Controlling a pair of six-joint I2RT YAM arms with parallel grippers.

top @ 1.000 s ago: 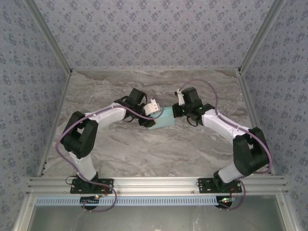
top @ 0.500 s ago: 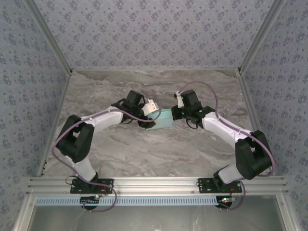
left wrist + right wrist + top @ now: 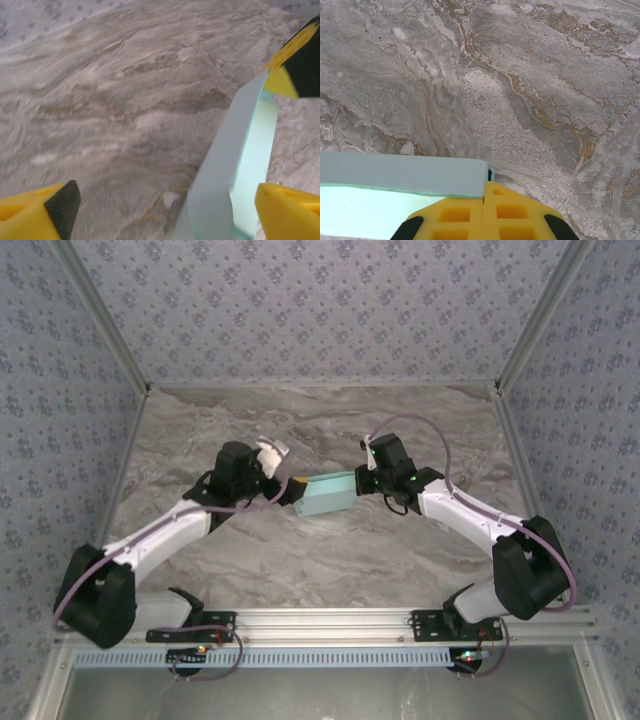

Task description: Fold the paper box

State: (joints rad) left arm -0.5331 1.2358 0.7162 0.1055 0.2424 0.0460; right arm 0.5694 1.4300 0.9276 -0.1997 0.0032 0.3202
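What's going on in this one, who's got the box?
Two arms meet over the marble table with a pale blue paper box between them. The right gripper is shut on one end of it. The left gripper is at the other end with its jaws wide open; the card runs between its spread fingers but is not gripped.

— Walls?
— Back wall [image 3: 320, 310], left wall [image 3: 50, 460] and right wall [image 3: 595, 440]: pale grey-blue paper with a small repeated floral print. Slanted metal corner posts [image 3: 100, 315] mark the joins.
— Work surface?
— Tabletop [image 3: 300, 560] in a grey marble pattern with brownish veins and a matte finish. The veining is sharp in the right wrist view but blurred in the left.
— Near edge?
— Aluminium rail [image 3: 330, 620] runs the full width. A slotted pale strip [image 3: 330, 656] lies just below it.
— Lighting?
— Even and diffuse, with soft shadows.
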